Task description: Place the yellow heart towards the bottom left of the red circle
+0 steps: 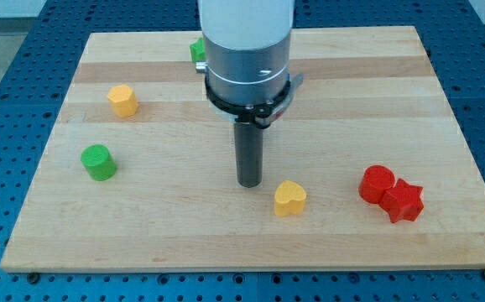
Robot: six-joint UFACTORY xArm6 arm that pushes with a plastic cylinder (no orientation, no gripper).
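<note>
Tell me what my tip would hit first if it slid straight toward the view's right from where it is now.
Most likely the yellow heart, just right of and slightly below my tip; it might only clip the heart's upper edge. Farther right sits the red circle.

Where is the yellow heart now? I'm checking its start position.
The yellow heart sits low on the board, just right of my tip and left of the red circle.

Bright, even overhead light; soft short shadows beneath blocks; sharp focus throughout
</note>
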